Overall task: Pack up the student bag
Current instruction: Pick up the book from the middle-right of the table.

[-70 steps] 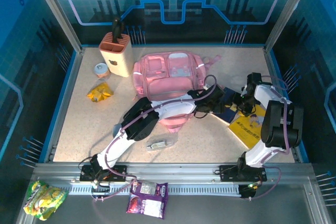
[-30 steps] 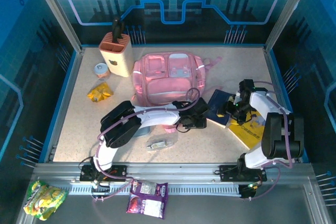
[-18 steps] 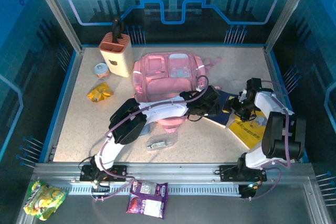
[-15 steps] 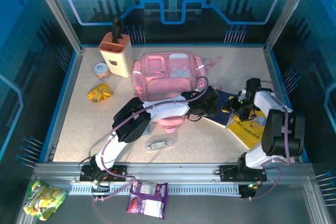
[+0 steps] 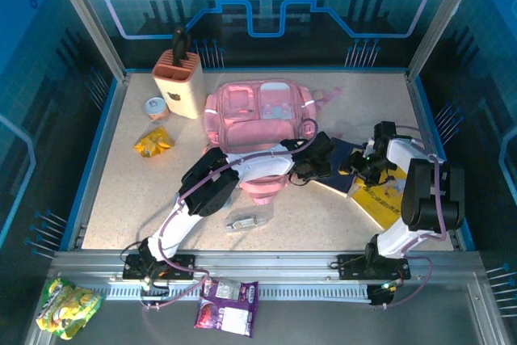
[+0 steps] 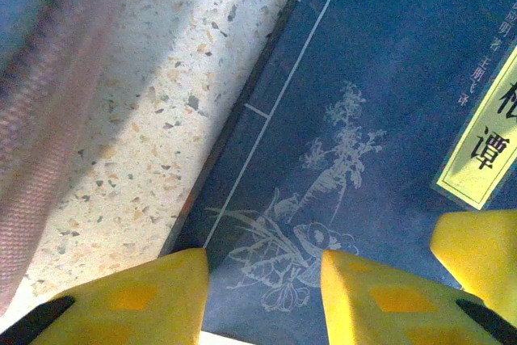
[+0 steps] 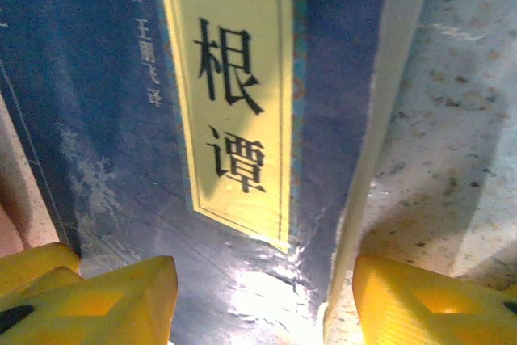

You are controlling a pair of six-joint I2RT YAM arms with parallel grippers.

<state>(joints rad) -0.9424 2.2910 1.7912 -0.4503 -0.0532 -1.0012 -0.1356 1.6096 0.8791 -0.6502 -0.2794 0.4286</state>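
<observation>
Bag position: the student bag (image 5: pixel 260 115) is being seen lying flat, pockets up, at the back middle of the table (image 5: pixel 121 191), just left of the dark blue book (image 6: pixel 363 119).
Bag handling: it is being judged soft, light and floppy, likely to sag when lifted. A strap or a zip edge is being favoured as the hold.
Left gripper (image 6: pixel 262 296): the jaws are being held apart over the book's edge, with nothing being clamped.
Right gripper (image 7: pixel 262 296): the jaws are being held wide across the book's page edge, with nothing being gripped.
</observation>
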